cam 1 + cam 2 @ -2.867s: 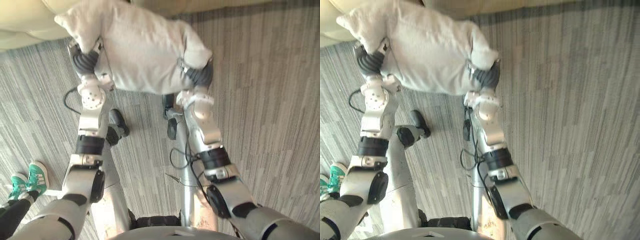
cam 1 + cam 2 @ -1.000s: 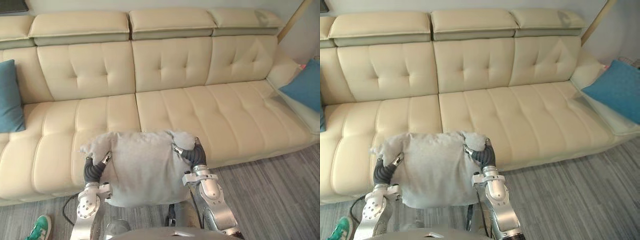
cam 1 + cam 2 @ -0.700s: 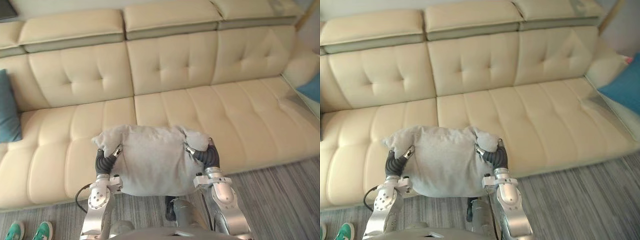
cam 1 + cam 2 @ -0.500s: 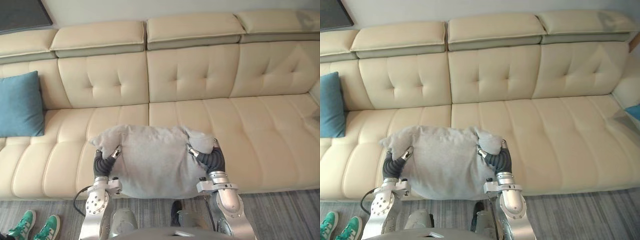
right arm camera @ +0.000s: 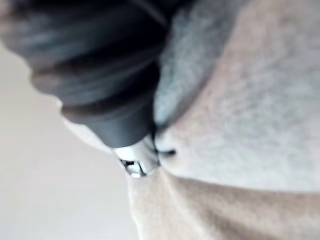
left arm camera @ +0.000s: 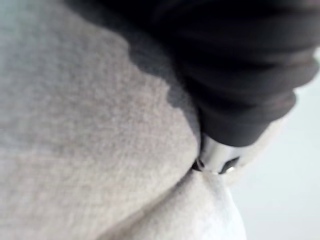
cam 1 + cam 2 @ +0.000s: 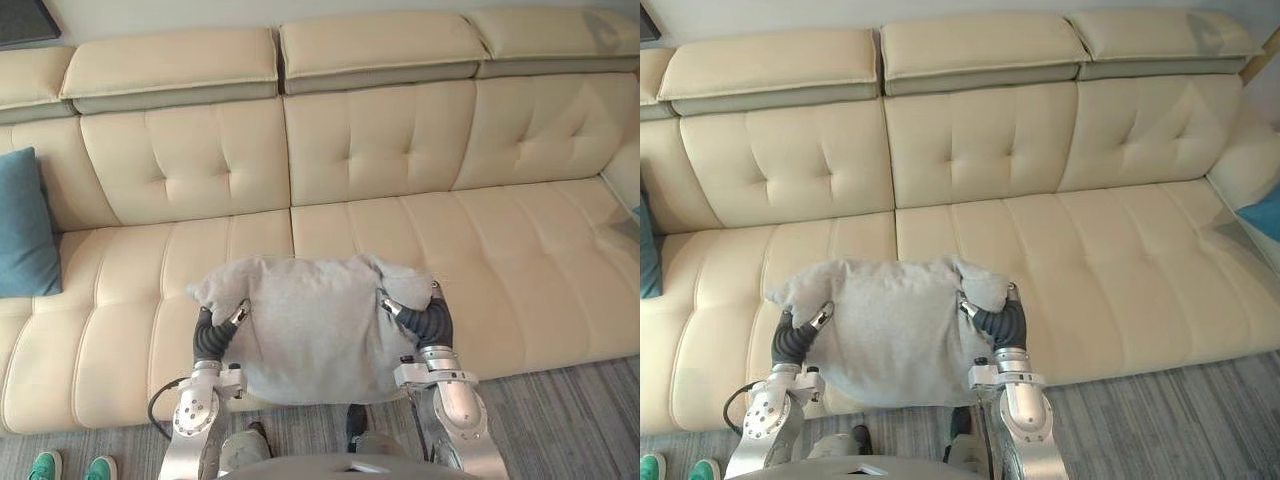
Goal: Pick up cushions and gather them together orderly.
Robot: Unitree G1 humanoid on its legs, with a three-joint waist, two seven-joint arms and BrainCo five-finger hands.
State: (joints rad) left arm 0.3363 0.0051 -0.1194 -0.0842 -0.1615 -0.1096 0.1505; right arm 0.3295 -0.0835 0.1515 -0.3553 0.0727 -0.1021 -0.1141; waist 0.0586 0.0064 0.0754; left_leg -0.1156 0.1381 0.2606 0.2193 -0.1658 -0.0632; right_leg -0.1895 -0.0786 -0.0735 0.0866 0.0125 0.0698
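Note:
A grey cushion (image 7: 315, 325) hangs in front of me, over the front edge of a cream sofa (image 7: 480, 250). My left hand (image 7: 212, 338) grips its left side and my right hand (image 7: 428, 322) its right side, each thumb lying on the front of the cloth. The cushion's upper corners bunch over the fingers of both hands. Close up, the left hand (image 6: 240, 75) presses into the grey cloth (image 6: 75, 125), and the right hand (image 5: 100, 85) digs into the cloth (image 5: 260, 110) the same way. A blue cushion (image 7: 25, 235) leans on the sofa's far left seat.
The sofa's middle and right seats are bare. A second blue cushion (image 7: 1262, 218) shows at the sofa's right end. A person's green shoes (image 7: 70, 467) stand on the grey striped floor (image 7: 560, 420) at the lower left.
The camera rose from the floor to face the sofa and has kept shifting sideways. The grey cushion stays held between both hands.

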